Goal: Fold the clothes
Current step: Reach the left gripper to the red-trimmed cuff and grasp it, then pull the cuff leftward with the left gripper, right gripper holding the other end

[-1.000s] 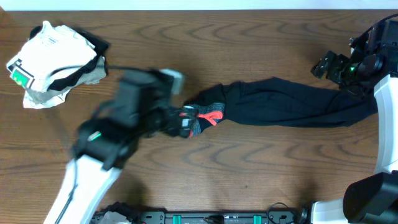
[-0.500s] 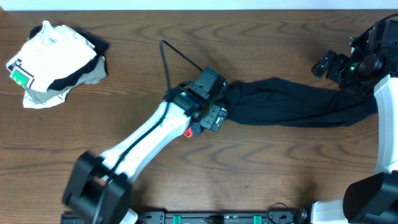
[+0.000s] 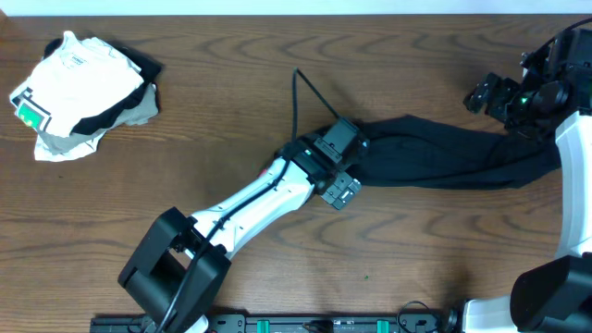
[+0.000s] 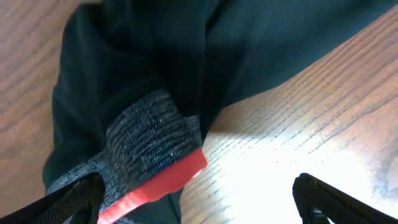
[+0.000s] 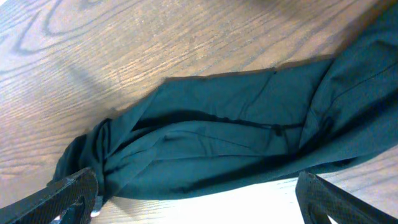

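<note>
while gripping nothing, hover wide open at both ends of the clothes (image 3: 444, 157), stretched from the middle of the table (image 3: 277, 55) to its right edge: left gripper (image 3: 339, 191) over the grey, red-edged waistband (image 4: 149, 143), right gripper (image 3: 486, 97) near the far end, likely to lift both for a fold.

readable text: none | green tag (image 3: 31, 113) on white garment (image 3: 83, 83): too small to read

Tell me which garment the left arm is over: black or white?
The black garment, stretched out long, its grey red-edged waistband beneath the open left fingers. The white bundle with the green tag lies far off.
</note>
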`<state>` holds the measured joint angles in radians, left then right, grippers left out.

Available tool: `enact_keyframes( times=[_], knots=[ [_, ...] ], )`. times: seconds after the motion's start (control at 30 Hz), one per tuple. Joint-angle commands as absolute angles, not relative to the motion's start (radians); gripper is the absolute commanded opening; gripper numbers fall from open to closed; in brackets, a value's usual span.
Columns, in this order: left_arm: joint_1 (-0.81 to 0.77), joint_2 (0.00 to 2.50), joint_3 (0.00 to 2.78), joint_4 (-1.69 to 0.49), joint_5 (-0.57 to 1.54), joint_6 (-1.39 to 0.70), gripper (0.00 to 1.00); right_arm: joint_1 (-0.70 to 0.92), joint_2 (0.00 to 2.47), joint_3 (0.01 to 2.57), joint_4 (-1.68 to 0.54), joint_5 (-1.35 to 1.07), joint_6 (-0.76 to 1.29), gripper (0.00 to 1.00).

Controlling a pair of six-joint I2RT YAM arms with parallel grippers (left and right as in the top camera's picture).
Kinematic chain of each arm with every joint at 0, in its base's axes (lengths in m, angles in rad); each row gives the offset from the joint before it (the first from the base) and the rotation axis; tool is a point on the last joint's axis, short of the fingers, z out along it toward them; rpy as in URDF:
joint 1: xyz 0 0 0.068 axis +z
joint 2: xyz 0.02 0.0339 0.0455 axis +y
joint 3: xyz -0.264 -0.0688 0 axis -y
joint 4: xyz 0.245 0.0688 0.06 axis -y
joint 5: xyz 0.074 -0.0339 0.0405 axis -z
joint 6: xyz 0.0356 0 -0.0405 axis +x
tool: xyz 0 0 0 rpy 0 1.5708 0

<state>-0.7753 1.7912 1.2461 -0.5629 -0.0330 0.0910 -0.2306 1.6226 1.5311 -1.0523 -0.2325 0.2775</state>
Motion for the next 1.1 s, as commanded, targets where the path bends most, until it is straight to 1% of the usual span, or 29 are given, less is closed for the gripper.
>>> enact_keyframes(
  times=[0.0,0.27,0.53,0.9,1.07],
  knots=[
    [-0.774,1.790,1.263,-0.546,-0.091,0.120,0.98,-0.215,1.622,1.486,-1.039,-0.232,0.272,0.99],
    [-0.734,1.794,1.262,-0.488,-0.091,0.120,0.98,-0.216,1.622,1.403,-0.983,-0.232,0.272,0.99],
    [-0.713,1.798,1.259,-0.482,-0.034,0.120,0.98,-0.216,1.622,1.400,-0.979,-0.233,0.273,0.99],
    [-0.702,1.913,1.259,-0.461,-0.064,0.120,0.98,-0.216,1.622,1.400,-0.979,-0.233,0.272,0.99],
    [-0.696,1.923,1.259,-0.460,-0.066,0.120,0.98,-0.216,1.622,1.400,-0.976,-0.233,0.272,0.99]
  ],
)
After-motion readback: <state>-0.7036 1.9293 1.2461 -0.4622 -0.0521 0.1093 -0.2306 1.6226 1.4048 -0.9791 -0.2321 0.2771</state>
